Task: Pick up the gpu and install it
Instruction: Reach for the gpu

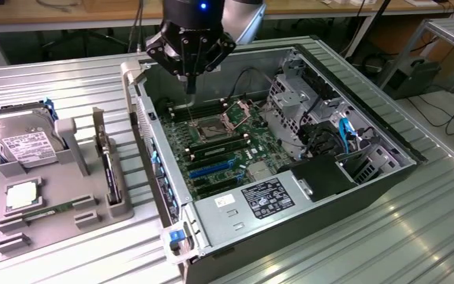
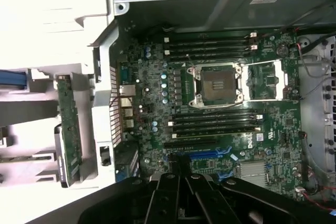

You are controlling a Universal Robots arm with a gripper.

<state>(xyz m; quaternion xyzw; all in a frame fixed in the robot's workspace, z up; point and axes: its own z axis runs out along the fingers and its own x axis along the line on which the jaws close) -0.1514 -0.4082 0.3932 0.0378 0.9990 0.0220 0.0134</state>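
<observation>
The gpu (image 1: 106, 161) stands on its edge in a slot of the grey holder (image 1: 61, 177), to the exterior view's left of the open computer case (image 1: 290, 177). In the wrist view the gpu (image 2: 69, 127) shows as a narrow green board beside the case wall. My gripper (image 1: 189, 87) hangs over the far end of the motherboard (image 1: 227, 148), above the case and well away from the gpu. Its fingers (image 2: 167, 192) are drawn together with nothing between them.
A hard drive (image 1: 19, 141) with a white label, a processor (image 1: 22, 195) and a memory stick (image 1: 52, 210) also sit in the holder. Inside the case are the open processor socket (image 2: 218, 85), drive cage (image 1: 294, 100), power supply (image 1: 262, 198) and cables (image 1: 345, 133).
</observation>
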